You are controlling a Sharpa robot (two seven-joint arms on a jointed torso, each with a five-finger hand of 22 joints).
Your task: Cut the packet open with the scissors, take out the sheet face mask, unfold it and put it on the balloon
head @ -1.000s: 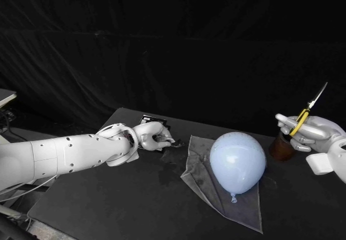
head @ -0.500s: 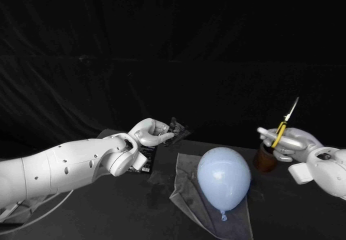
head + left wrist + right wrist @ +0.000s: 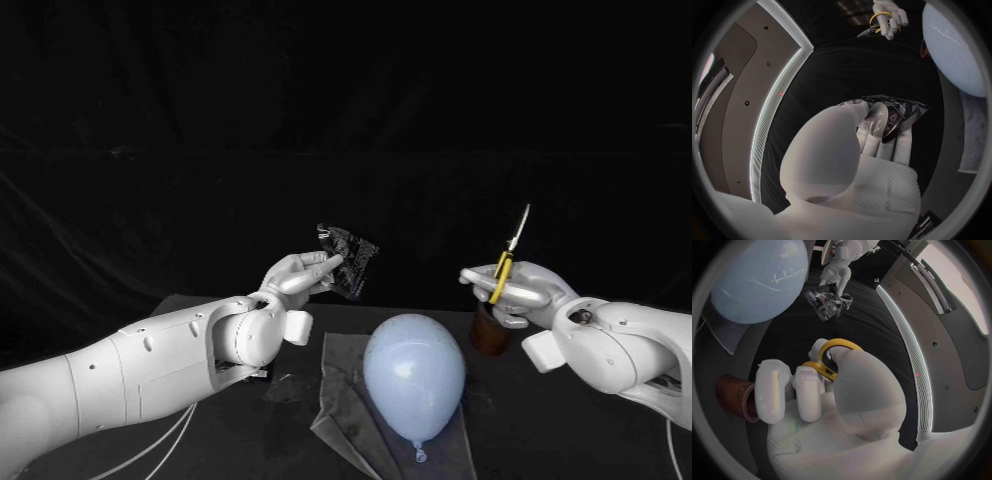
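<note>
- Fingers (image 3: 323, 263) of the left hand (image 3: 299, 275) pinch the dark, shiny packet (image 3: 348, 259) by one edge. They hold it up in the air, high above the bench (image 3: 498, 440).
- The fingers of the right hand (image 3: 512, 287) are curled around the yellow handles of the scissors (image 3: 503, 265). The thin blades point up and look closed.
- The packet and the scissors are at about the same height, with a gap between them.
- The pale blue balloon (image 3: 414, 372) lies on the bench, below and between the two hands, with its knot toward the robot.
- A grey cloth is under the balloon.
- A brown cup (image 3: 488, 335) stands just beside the balloon, under the right hand.
</note>
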